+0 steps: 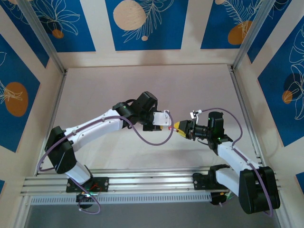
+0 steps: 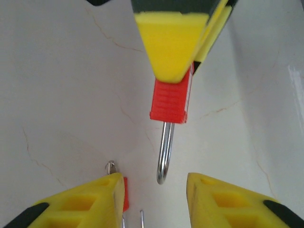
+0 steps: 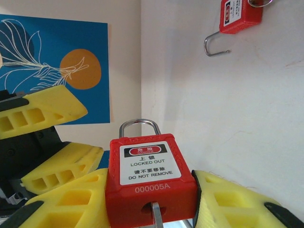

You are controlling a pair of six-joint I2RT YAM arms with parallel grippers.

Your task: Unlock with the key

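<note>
My right gripper (image 3: 151, 176) is shut on a red padlock (image 3: 149, 166) labelled "LOCKED OUT", held off the table with its steel shackle (image 3: 138, 126) closed. A thin metal blade (image 3: 156, 213) sits in its keyhole, facing my wrist. In the left wrist view the same padlock (image 2: 170, 102) points its shackle (image 2: 165, 152) at my left gripper (image 2: 156, 192), which is open; the shackle tip hangs just ahead of the gap. In the top view the left gripper (image 1: 166, 124) and right gripper (image 1: 182, 129) nearly meet at mid-table.
A second red padlock (image 3: 240, 14) lies on the white table (image 3: 228, 109) with its shackle (image 3: 213, 45) swung open and a key ring at its end. In the left wrist view it lies under my left finger (image 2: 125, 194), ring (image 2: 110, 167) showing.
</note>
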